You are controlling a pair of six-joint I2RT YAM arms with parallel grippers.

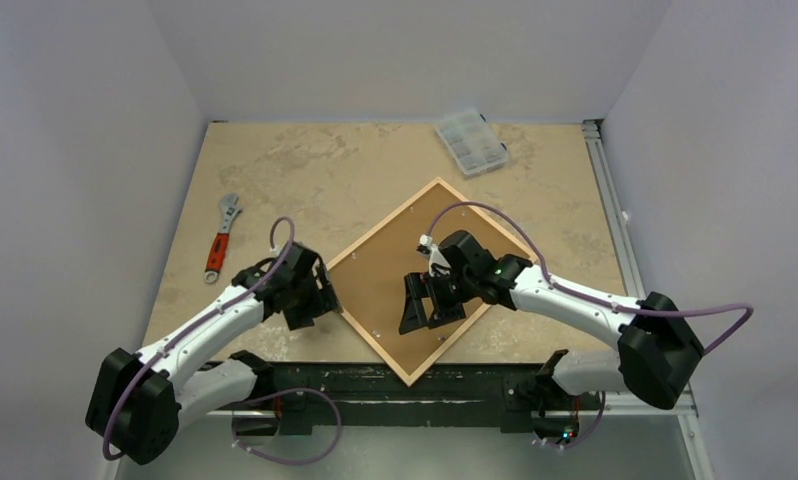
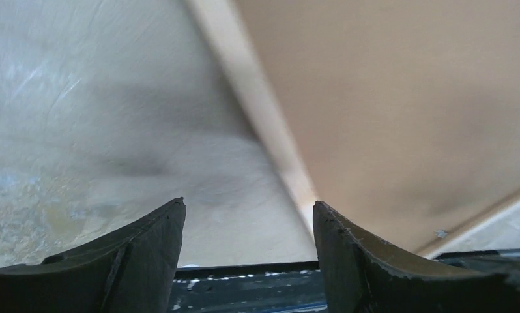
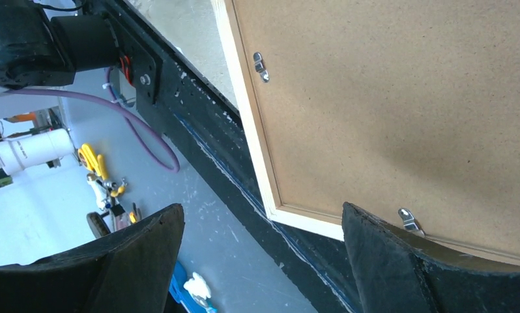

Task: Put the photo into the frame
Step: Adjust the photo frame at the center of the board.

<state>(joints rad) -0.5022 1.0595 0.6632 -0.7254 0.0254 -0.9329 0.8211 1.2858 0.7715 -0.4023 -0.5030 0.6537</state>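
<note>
The frame [image 1: 385, 220] of thin light wood lies back side up on the table, turned like a diamond, with a brown backing board [image 1: 395, 260] filling it. The photo is out of view. My left gripper [image 1: 310, 300] is open at the frame's left corner; in the left wrist view the wooden edge [image 2: 264, 111] runs between its fingers, gripper [image 2: 248, 203]. My right gripper [image 1: 427, 305] hovers open over the backing board near the frame's near corner. The right wrist view shows the wood edge [image 3: 251, 124], the board [image 3: 388, 98] and the gripper [image 3: 262, 207] with nothing between its fingers.
Small metal turn clips [image 3: 261, 66] sit along the frame's inner edge. A red-handled wrench [image 1: 222, 238] lies at the left of the table. A clear plastic parts box [image 1: 471, 142] sits at the back. The black near rail [image 1: 395, 380] runs just below the frame's near corner.
</note>
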